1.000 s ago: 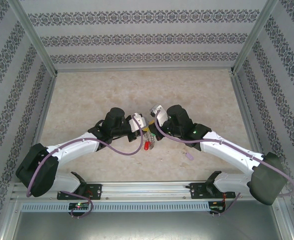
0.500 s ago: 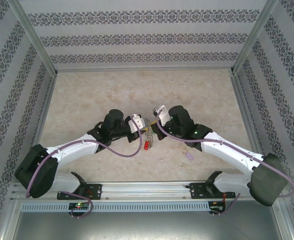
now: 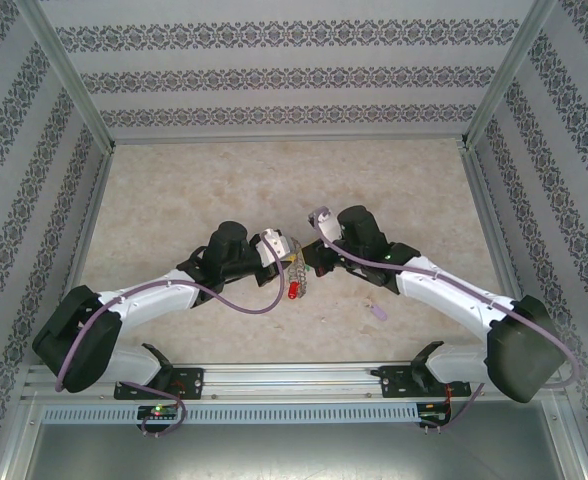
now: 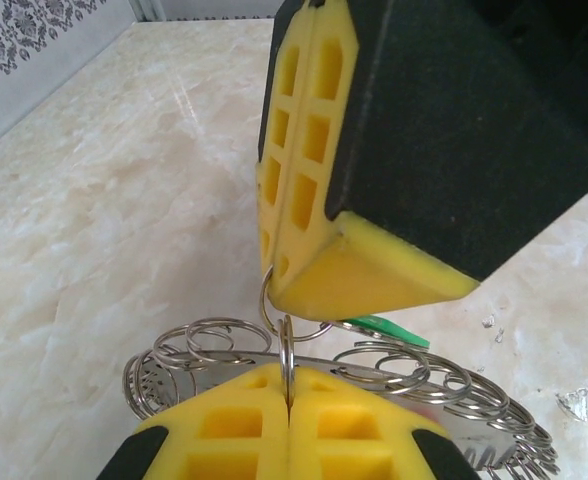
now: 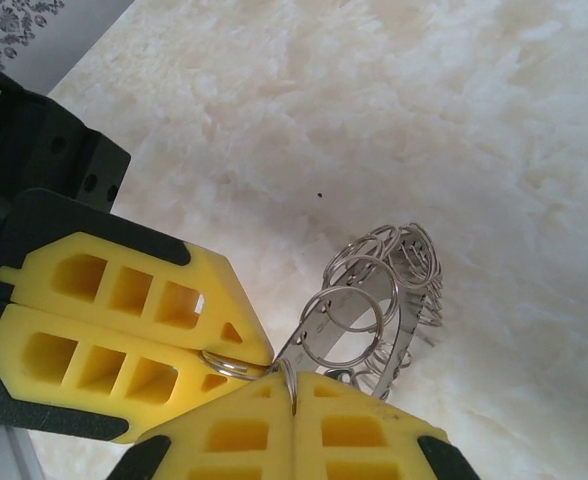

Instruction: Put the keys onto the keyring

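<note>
- Patterned wallpaper [image 3: 294,60] walls in a pale marbled table [image 3: 174,190]. Both arms reach in from the near edge and meet around its middle.
- In the last second the left jaws have gone from a slight gap to fully closed. The right arm has also dipped lower and closer to the left one, so the two wrists now crowd together.
- I judge that both arms now have hold of the ring's fringe. This looks like the set-up for working a loop so a key can go on, and that step is not yet done.
- Left jaws: the yellow pads [image 4: 224,435] are pressed together, pinching one small wire loop [image 4: 287,352] edge-on.
- Right jaws: their pads [image 5: 374,440] are also pressed together, and their tip nips a neighbouring loop [image 4: 267,300] right beside the first.
- The keyring [image 5: 374,318] sits between the two sets of jaws at the table's middle and is tilted. I cannot tell whether it touches the table.
- The red key tag [image 3: 292,291] hangs on the near side of the ring.
- A green tag [image 4: 386,331] shows just past the rim.
- The lilac tag [image 3: 377,312] lies on the table to the right, well apart from the ring and still to be threaded.
</note>
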Robot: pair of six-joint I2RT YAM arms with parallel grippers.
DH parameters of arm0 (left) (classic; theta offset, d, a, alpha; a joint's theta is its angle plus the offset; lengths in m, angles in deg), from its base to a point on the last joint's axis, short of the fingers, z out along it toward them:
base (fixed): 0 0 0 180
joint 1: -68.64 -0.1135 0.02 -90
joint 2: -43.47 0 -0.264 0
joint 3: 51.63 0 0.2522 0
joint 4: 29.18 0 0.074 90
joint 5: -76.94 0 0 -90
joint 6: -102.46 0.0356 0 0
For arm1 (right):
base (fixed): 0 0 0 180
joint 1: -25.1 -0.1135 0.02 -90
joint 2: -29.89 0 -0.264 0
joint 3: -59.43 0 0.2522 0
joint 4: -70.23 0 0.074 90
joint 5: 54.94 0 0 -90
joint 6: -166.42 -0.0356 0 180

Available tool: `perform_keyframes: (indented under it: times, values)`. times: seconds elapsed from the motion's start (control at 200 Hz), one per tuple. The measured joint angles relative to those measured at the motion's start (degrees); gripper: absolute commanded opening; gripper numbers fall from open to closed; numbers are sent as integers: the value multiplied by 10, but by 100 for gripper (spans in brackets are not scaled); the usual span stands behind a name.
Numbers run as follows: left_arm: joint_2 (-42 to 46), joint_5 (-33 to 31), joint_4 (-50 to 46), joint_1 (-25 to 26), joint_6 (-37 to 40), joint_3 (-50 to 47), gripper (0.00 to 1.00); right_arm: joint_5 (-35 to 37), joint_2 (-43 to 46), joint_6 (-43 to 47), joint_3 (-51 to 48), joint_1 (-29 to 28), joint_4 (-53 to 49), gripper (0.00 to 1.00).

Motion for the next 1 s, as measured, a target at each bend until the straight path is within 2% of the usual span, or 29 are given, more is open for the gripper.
perform_keyframes:
  times: [0.32, 0.515, 0.779, 0.999]
  values:
    - [-2, -4, 18, 0, -7, -7, 0, -133, -39, -71, 8, 62, 7, 0]
    - [-3, -4, 24, 0, -12, -14, 0, -186, -62, -95, 9, 82, 7, 0]
    - [-3, 4, 16, 0, -3, -10, 0, -199, -62, -96, 23, 85, -8, 0]
    - [-4, 14, -14, 0, 17, 10, 0, -179, -54, -82, 58, 72, -47, 0]
